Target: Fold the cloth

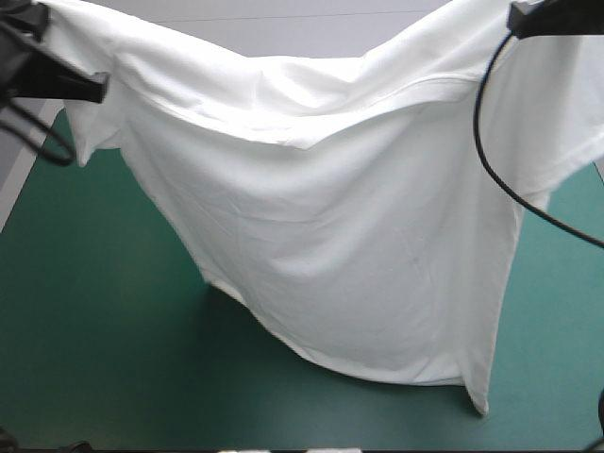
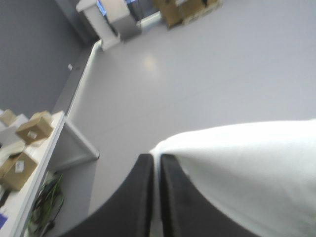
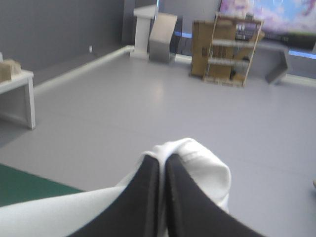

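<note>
Counting up now, A here: how many garments are you seeing?

B: One. A single white T-shirt is hanging spread out between the two raised arms, over the teal-green tabletop. Its top edge is sagging in the middle.

A: Tools?

B: Two. The left tool is pinching the shirt's upper corner on the left side. Its black fingers are all but closed, with a thin strip of white cloth running between them. The right tool is doing the same at the other upper corner. Its fingers are nearly together, and a bunch of fabric is bulging just ahead of the tips.

A: Sleeves?

B: Two are showing in the high view. The left sleeve is drooping just under the left hold. The right sleeve is hanging wider under the right hold, near the tabletop's right edge.

A: Is the bottom touching down?

B: The lower edge is dipping toward the near half of the tabletop, with the lowest corner on the right side. A shadow is lying on the cover under it. I can't tell whether the hem is touching the cover or hanging just above it.
</note>
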Controlling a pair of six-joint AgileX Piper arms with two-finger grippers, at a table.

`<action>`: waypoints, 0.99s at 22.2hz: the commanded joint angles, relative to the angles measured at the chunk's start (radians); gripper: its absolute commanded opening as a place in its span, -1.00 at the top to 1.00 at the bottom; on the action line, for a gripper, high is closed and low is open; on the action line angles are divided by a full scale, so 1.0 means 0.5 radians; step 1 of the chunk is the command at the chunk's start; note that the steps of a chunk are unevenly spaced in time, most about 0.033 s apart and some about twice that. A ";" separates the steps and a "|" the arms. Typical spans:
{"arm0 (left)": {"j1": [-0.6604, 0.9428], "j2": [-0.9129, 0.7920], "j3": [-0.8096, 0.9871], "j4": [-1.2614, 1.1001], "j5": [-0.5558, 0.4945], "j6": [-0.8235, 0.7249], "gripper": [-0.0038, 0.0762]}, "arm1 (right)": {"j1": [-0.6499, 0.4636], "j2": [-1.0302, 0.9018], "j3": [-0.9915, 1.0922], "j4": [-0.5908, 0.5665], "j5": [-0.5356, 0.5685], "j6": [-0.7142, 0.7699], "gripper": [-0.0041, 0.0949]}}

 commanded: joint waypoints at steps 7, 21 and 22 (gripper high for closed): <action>0.495 0.624 0.206 -0.612 -0.704 -0.149 0.85 | -0.007 0.580 0.061 -0.201 -0.462 0.020 0.95; 0.676 1.345 0.206 -0.675 -1.571 -0.248 0.39 | -0.007 1.363 0.061 -0.265 -1.074 0.118 0.00; 0.698 1.368 0.206 -0.674 -1.596 -0.301 0.08 | -0.007 1.371 0.061 -0.290 -1.068 0.196 -0.38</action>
